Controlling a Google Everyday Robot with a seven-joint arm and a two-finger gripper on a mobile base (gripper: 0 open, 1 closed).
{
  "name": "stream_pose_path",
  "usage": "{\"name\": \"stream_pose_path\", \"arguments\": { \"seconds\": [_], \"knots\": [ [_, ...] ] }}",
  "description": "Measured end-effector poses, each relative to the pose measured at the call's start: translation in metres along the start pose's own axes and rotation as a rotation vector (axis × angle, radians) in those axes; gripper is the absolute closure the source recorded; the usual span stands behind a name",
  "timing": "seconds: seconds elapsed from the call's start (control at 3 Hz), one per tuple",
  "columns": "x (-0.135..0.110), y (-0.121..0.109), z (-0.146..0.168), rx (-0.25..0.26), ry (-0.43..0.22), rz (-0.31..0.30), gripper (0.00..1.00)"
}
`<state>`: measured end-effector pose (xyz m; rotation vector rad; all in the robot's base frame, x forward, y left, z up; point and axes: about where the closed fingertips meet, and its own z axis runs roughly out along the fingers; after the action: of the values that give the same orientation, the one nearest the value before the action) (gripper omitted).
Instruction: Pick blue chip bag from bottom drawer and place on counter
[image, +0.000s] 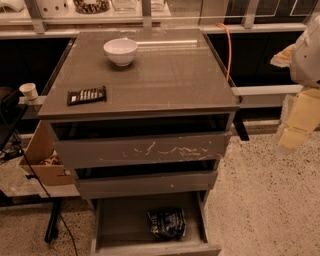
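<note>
The blue chip bag lies crumpled on the grey floor of the open bottom drawer, right of its middle. The glossy grey-brown counter tops the cabinet above it. My gripper hangs pale and cream-coloured at the right edge of the camera view, higher than the top drawer. It is well to the right of the cabinet and well above the bag, and nothing shows in its grasp.
A white bowl stands at the counter's back left and a flat black striped packet lies at its front left. The scratched top drawer and middle drawer stick out slightly. A cardboard box sits left; an orange cable hangs right.
</note>
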<state>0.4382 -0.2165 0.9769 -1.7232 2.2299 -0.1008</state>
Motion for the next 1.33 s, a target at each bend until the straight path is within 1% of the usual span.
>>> {"name": "stream_pose_path", "arguments": {
  "seconds": [0.33,0.67,1.0,1.33],
  "knots": [
    [0.000,0.000,0.000,0.000,0.000,0.000,0.00],
    [-0.001,0.001,0.002,0.000,-0.005,0.002,0.27],
    [-0.007,0.013,0.016,-0.005,-0.045,0.014,0.50],
    [-0.009,0.036,0.054,-0.002,-0.111,0.043,0.81]
  ]
}}
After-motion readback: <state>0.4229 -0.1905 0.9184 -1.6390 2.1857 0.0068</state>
